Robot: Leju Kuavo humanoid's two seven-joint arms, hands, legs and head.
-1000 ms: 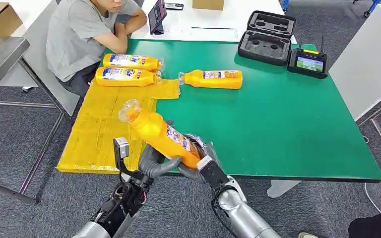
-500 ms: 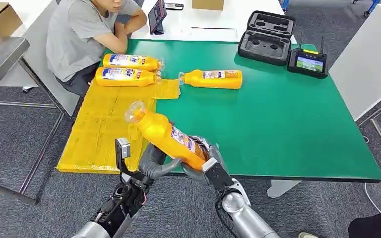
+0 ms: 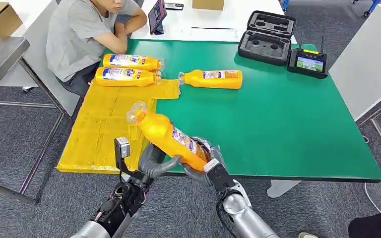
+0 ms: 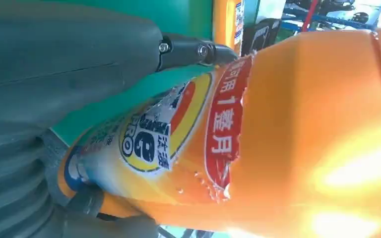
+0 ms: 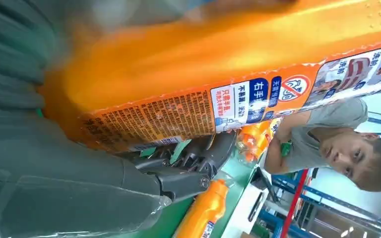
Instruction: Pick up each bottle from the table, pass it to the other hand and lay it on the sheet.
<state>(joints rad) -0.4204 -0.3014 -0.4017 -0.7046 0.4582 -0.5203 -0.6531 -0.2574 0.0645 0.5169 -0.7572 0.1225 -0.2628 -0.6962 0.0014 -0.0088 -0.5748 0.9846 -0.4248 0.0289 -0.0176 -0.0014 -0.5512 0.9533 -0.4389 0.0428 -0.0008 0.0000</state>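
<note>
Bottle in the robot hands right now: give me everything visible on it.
The held bottle is orange glossy plastic with a clear cap at its raised end and a printed label, torn along a red strip. It tilts cap-up toward the yellow sheet, above the table's near edge. The left robot hand and right robot hand both grip its lower end.

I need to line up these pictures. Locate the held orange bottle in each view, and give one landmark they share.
Head view: held bottle at lower centre, between left hand and right hand.
Left wrist view: held bottle across the frame.
Right wrist view: held bottle along the top.
Shared landmark: green table.
</note>
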